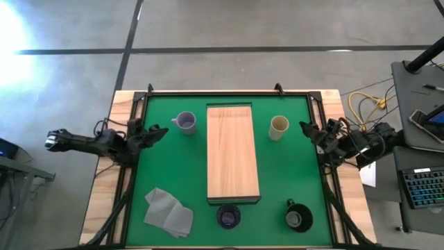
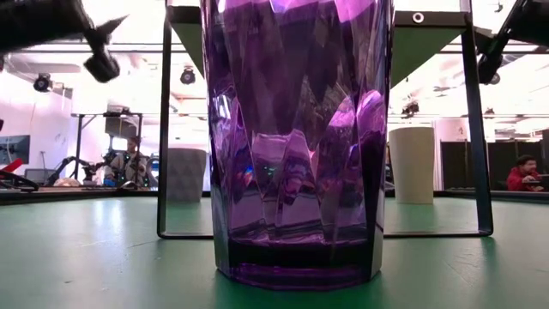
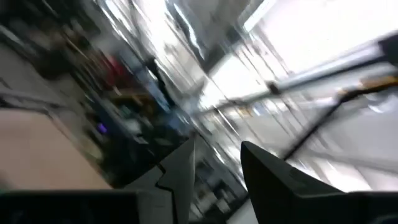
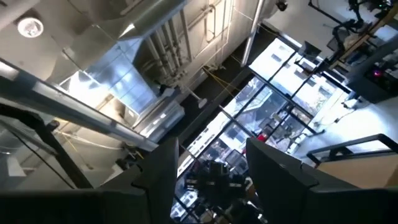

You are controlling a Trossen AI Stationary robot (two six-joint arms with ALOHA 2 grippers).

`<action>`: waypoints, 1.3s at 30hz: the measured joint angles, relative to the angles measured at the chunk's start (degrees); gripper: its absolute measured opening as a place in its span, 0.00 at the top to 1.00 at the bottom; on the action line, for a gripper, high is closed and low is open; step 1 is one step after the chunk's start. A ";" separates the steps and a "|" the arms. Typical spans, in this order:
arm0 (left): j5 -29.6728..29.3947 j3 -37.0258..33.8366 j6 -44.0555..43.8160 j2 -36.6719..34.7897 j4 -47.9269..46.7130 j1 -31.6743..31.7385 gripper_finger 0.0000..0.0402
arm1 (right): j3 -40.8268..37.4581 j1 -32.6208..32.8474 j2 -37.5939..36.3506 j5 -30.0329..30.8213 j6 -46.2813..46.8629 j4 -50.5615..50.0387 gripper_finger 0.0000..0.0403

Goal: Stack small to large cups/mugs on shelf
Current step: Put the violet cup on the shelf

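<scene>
Four cups are being kept off the shelf (image 1: 233, 153), which is lying mid-frame: lavender mug (image 1: 185, 122) upper left, cream cup (image 1: 279, 127) upper right, purple tumbler (image 1: 228, 217) and black mug (image 1: 299, 216) below. Nothing is being stacked yet. The left gripper (image 1: 161, 131) and right gripper (image 1: 305, 128) are being held released at the mat's side edges, leaving the centre open.

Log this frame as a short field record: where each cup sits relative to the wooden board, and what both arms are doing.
shelf: long light-wood board, nothing on it
lavender handled mug: on the green mat, left of the board
cream-yellow cup: right of the board
dark purple ribbed tumbler: just off the board's near end
wide black mug: near right corner
grey cloth: near left
left gripper: open, empty, at mat's left edge
right gripper: open, empty, at right edge
stacking: not started
</scene>
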 joint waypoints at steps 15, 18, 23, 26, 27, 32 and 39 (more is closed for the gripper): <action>4.25 60.12 -0.32 38.91 -80.54 -2.79 0.84 | 0.00 -0.20 6.45 2.40 1.96 0.82 0.55; 4.47 66.48 -3.99 46.88 -81.39 -4.46 0.84 | 0.00 -0.20 6.31 2.39 2.33 0.82 0.55; 3.27 76.74 -15.85 56.65 -89.24 -9.82 0.84 | 0.00 -0.20 6.23 2.38 3.19 0.80 0.55; 0.04 82.66 -26.47 61.86 -93.87 -15.10 0.84 | 0.00 -0.20 6.23 2.38 3.22 0.81 0.55; -1.51 84.52 -30.53 63.24 -94.45 -17.04 0.84 | 0.00 -0.20 6.23 2.38 3.22 0.79 0.55; -8.04 92.48 -45.95 69.17 -94.50 -25.77 0.84 | 0.00 -0.20 6.23 2.02 3.24 0.43 0.55; -8.39 99.09 -54.03 78.73 -94.53 -32.91 0.84 | 0.00 -0.20 6.31 1.92 3.48 0.38 0.55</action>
